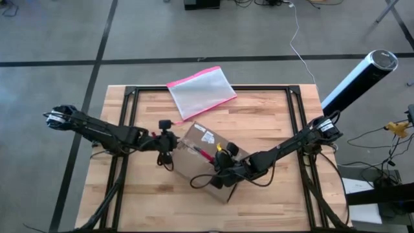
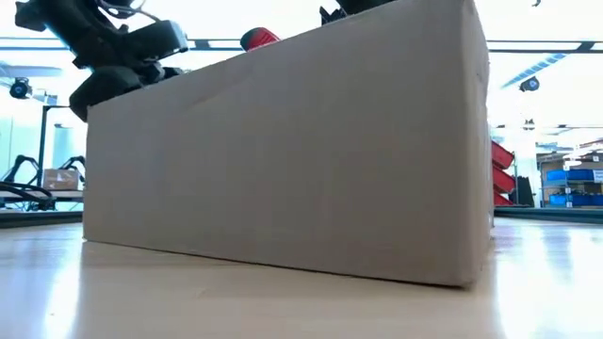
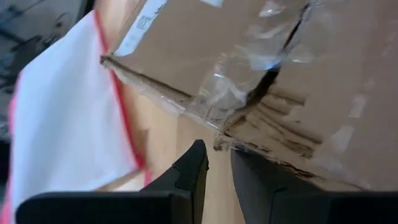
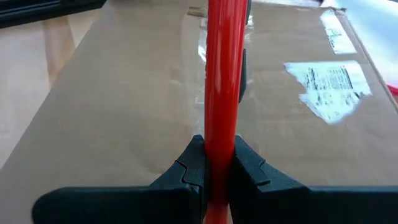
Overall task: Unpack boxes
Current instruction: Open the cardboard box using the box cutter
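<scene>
The brown cardboard box lies flat on the wooden table, with clear tape along its top seam and white labels. My right gripper is over the box's top and is shut on a red rod-like tool. The tool points along the taped seam and also shows in the high view. My left gripper is low at the box's left end, by the crumpled, taped edge. Its fingers stand a narrow gap apart with nothing between them. My left gripper has one finger right under the box's crumpled end edge; I cannot tell whether it touches. My right gripper pinches the red tool's shaft between its two fingers. The tool runs forward along the fingers, low over the box's top, its far end over the seam.
A translucent pouch with pink edges lies at the table's far edge, partly overhanging it; it also shows in the left wrist view. A black-and-white cylinder stands off the table's far right corner. Bare wood lies near and right of the box.
</scene>
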Controlling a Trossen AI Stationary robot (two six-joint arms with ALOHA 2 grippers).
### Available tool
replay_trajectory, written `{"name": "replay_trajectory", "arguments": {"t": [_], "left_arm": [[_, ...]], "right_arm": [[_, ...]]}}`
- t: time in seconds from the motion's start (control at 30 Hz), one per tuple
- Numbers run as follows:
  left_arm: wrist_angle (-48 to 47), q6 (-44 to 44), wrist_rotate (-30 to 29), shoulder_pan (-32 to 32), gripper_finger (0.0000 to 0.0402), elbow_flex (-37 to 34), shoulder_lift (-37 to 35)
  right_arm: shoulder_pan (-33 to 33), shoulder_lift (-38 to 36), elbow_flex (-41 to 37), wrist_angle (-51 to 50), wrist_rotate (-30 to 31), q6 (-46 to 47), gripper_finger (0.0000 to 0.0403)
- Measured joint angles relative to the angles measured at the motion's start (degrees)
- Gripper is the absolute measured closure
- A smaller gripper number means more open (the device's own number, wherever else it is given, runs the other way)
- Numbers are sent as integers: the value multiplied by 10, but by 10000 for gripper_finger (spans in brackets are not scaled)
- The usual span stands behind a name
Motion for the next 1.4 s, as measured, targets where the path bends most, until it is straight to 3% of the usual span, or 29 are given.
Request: {"name": "replay_trajectory", "arguments": {"t": [0.43,0.7,0.97,1.4], "left_arm": [[101,33,138,-1,339,-2,6],[115,30,142,-2,339,-3,11],[151,30,153,-1,339,-3,64],[156,27,166,-2,339,6,117]], "right_arm": [[-3,0,0,26,0,-32,384],[-19,0,0,63,-15,-70,384],[-45,0,0,122,-56,-113,384],[-66,0,0,175,-69,-166,384]]}}
